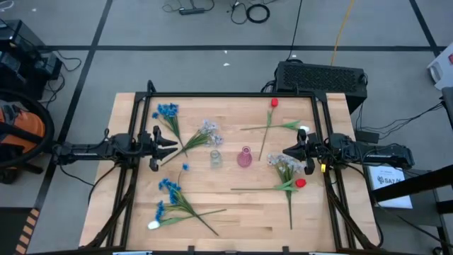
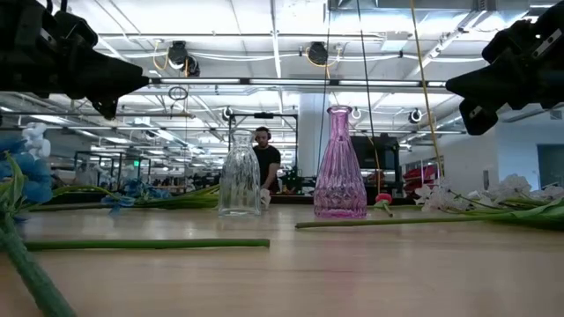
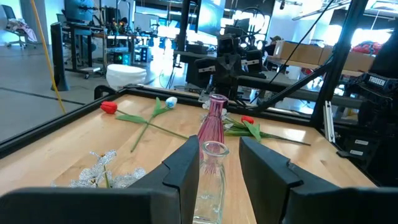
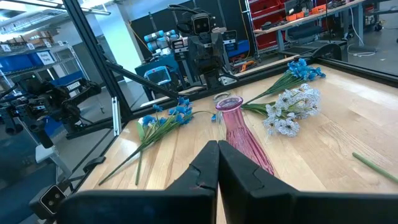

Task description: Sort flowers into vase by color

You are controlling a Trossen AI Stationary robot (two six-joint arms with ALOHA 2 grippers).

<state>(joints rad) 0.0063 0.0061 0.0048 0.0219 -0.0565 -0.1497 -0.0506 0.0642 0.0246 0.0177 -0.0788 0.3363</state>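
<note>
Two vases stand upright mid-table: a clear glass vase and a pink glass vase. Flowers lie flat around them: blue sprays and a lavender-white cluster at far left, more blue sprays and a white tulip bud at near left. To the right are a red tulip, a white bud, a lavender-white cluster and another red tulip. My left gripper is open, level, left of the clear vase. My right gripper is shut, right of the pink vase.
A black frame rail runs around the wooden table top. Long green stems lie across the near part of the table. A person stands far behind the table in the low view. Bare wood shows along the near edge.
</note>
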